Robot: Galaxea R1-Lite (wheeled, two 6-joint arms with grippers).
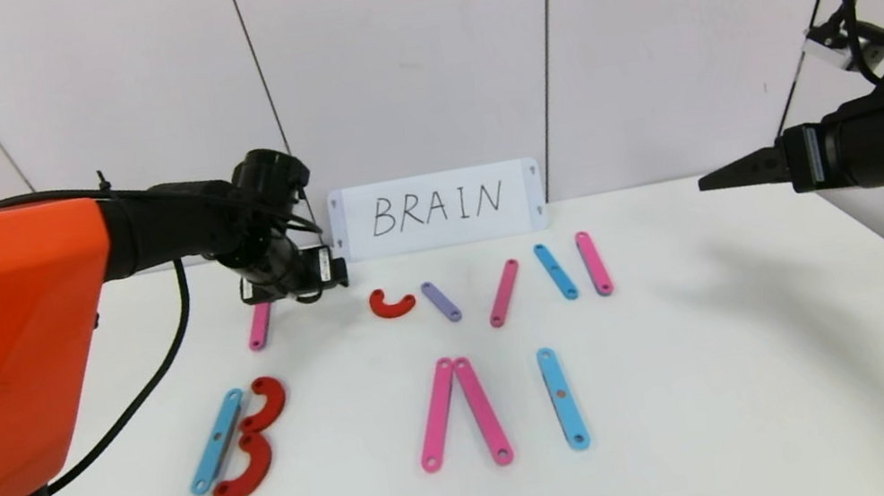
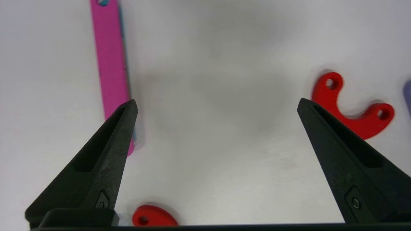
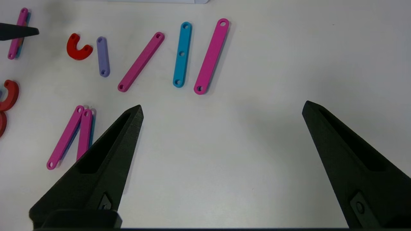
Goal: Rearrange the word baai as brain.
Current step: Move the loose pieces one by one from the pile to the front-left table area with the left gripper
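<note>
The word lies on the white table. Its front row has a light-blue strip with two red arcs as a B, two pink strips leaning into an A without a bar, and a light-blue strip. The back row has a pink strip, a red arc, a purple strip, and pink, blue and pink strips. My left gripper is open and empty over bare table, between the pink strip and the red arc. My right gripper hangs open at the right.
A white card with handwritten "BRAIN" leans on the back wall behind the pieces. The table's right edge runs close under my right arm.
</note>
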